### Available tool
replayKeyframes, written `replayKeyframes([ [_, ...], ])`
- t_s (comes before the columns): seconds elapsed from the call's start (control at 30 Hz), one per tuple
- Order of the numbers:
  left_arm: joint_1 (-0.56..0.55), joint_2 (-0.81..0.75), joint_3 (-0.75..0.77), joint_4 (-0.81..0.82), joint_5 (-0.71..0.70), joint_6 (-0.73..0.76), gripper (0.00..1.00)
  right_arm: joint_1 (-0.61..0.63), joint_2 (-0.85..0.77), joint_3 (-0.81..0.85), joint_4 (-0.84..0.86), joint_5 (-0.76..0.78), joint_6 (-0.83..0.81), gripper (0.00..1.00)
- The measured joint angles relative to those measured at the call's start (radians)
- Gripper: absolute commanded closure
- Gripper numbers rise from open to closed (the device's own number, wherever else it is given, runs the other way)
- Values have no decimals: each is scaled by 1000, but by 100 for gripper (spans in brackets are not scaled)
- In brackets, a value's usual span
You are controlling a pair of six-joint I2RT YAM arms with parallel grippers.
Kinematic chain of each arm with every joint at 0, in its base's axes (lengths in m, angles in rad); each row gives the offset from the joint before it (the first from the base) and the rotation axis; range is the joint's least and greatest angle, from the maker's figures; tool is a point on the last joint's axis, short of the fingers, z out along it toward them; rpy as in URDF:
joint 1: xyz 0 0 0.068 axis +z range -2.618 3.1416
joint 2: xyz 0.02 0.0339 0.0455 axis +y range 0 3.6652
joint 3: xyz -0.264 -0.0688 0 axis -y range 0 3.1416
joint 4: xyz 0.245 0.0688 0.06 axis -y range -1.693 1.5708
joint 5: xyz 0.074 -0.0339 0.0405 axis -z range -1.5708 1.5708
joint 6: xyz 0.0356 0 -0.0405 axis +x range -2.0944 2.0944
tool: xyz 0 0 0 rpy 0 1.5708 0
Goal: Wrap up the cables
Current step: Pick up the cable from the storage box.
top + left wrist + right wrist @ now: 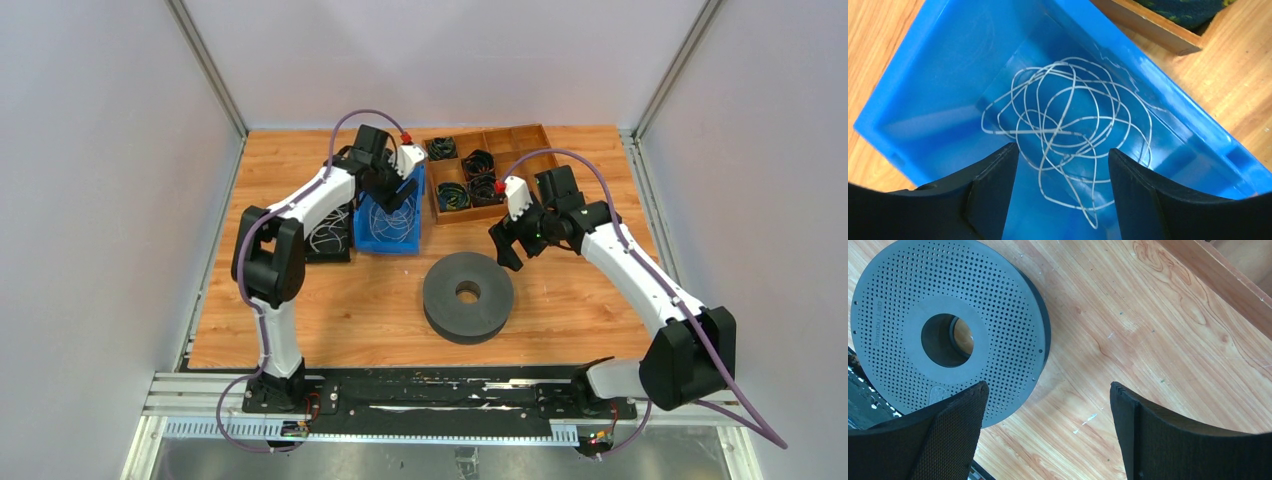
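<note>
Left claw [1063,154] spread, one finger on either side of the cables [1068,133], nothing pinched yet; looks like it's lining up a grab. Cables lie as a loose tangle of loops on the floor of the blue bin [933,70], far-left part of the bench [1148,340]. Right claw [1049,387] spread wide and empty, over bare wood just beside the grey spool [903,290] mid-bench, probably parked to help with winding. Only the left wrist view shows the strands clearly; overhead they're faint scribbles. The overhead view shows the wooden tray [525,140] of black coils [452,196] at the far edge.
</note>
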Motion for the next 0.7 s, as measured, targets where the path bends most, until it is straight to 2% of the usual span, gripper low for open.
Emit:
replayKeyframes([
  [0.17,-6,77,76,-19,-10,5,42,-1,0,-1,0,0,0,10],
  [0.33,-6,115,121,-29,-18,3,56,-1,1,-1,0,0,0,10],
  [0.7,-6,127,145,-56,6,-10,99,-1,14,-1,1,0,0,11],
])
